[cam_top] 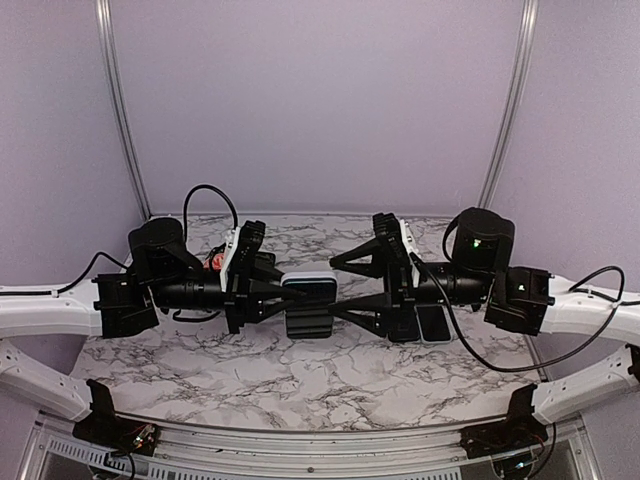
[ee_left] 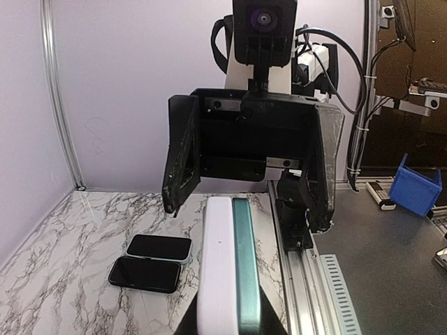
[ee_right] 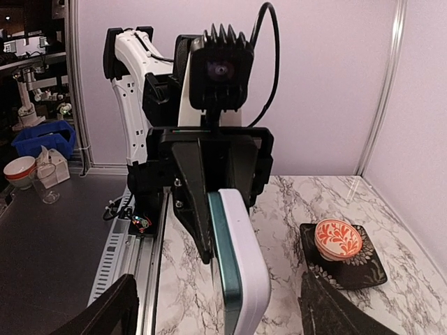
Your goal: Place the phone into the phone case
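White-and-teal slab (ee_left: 227, 272) up close in the left wrist view: phone and case stacked, cannot tell which layer is which. Left gripper (ee_right: 230, 230) pinches it on edge, above the bench (ee_left: 63, 279). Right gripper (ee_left: 246, 209) faces it, fingers (ee_left: 183, 157) spread wide to either side, not touching. Only the left wrist view clearly shows two dark handsets (ee_left: 152, 259) lying side by side. Only the right wrist view clearly shows an orange patterned disc (ee_right: 338, 239) on a dark pad.
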You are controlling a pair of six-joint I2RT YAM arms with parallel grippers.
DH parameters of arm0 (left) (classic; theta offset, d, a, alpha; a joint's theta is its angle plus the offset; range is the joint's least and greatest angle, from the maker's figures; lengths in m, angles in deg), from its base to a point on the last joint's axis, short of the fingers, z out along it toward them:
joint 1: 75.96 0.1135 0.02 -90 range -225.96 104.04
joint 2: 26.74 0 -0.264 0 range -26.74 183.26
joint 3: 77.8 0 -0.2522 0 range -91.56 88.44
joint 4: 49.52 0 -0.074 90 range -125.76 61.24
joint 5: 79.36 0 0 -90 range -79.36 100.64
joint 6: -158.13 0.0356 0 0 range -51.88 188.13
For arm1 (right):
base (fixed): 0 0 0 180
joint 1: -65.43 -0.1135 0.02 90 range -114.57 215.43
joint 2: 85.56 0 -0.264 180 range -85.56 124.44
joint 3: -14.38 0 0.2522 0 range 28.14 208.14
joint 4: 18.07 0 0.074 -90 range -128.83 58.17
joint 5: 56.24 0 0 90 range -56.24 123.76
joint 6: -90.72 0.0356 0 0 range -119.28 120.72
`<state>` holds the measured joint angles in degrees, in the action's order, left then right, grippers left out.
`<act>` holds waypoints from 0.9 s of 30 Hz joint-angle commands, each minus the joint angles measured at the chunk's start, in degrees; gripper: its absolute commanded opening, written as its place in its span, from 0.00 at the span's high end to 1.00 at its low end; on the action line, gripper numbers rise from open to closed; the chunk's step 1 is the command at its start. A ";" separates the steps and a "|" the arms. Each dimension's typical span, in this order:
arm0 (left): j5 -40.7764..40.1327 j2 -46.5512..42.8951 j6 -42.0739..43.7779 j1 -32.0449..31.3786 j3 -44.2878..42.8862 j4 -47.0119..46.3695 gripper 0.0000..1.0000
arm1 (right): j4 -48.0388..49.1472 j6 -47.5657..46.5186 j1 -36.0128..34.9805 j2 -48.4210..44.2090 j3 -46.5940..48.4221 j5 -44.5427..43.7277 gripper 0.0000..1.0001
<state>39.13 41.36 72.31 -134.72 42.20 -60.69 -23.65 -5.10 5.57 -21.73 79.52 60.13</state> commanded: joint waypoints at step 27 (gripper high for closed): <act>-0.23 -0.79 -1.27 -0.21 -0.88 -3.46 0.28 | 10.51 3.72 0.53 -3.27 -0.30 4.94 1.00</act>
<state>39.55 41.31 68.75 -134.68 39.93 -62.17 -20.78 -3.22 5.81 -22.12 76.72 62.56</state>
